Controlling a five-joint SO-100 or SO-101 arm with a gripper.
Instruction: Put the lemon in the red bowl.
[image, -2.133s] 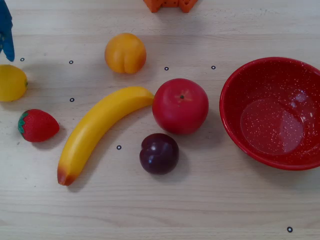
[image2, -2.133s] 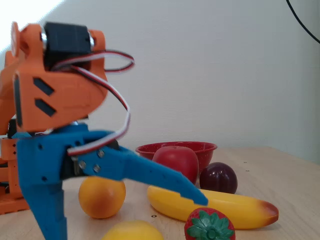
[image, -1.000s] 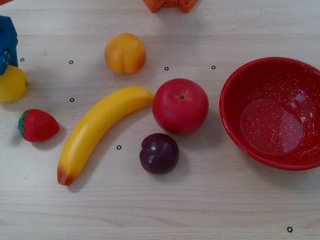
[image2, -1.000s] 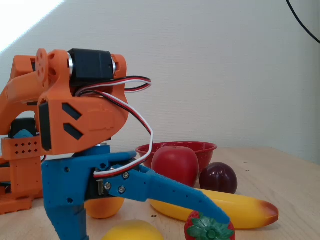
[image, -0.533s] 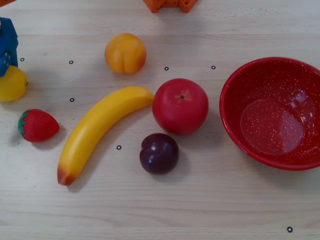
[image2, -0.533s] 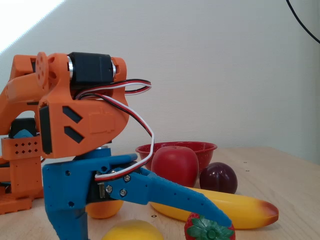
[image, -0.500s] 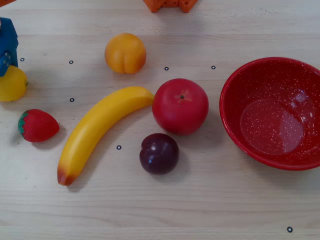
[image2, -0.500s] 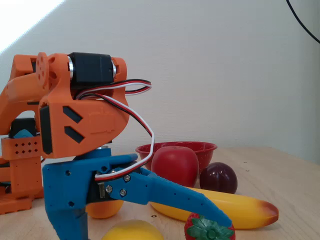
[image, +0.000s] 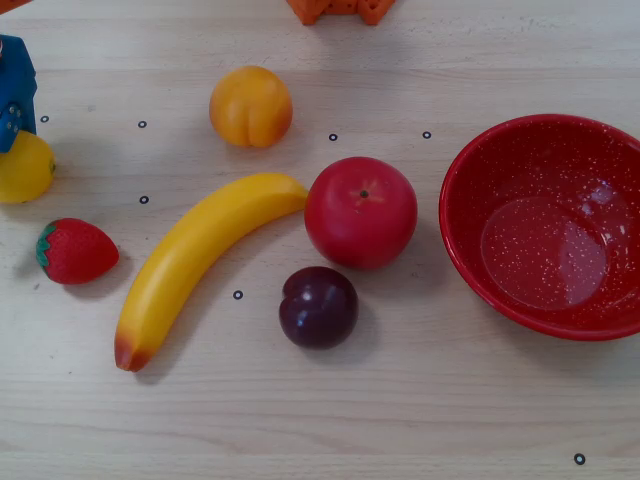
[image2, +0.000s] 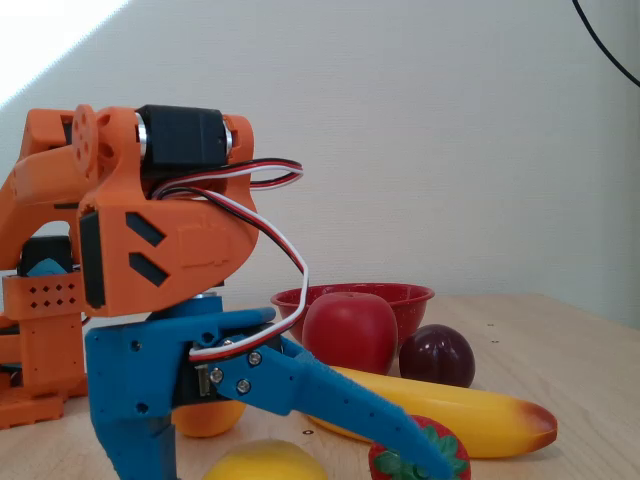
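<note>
Lemon (image2: 262, 461) is lying directly between the wide-spread blue fingers of the hand (image2: 300, 470), which is straddling it, far across the desk from the red bowl (image: 545, 225).

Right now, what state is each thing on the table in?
gripper: open, straddling the lemon
lemon: on the table, not lifted
red bowl: upright, empty
apple: upright, touching the banana's tip
banana: lying flat
plum: resting free
strawberry: on its side
peach: resting free
</note>
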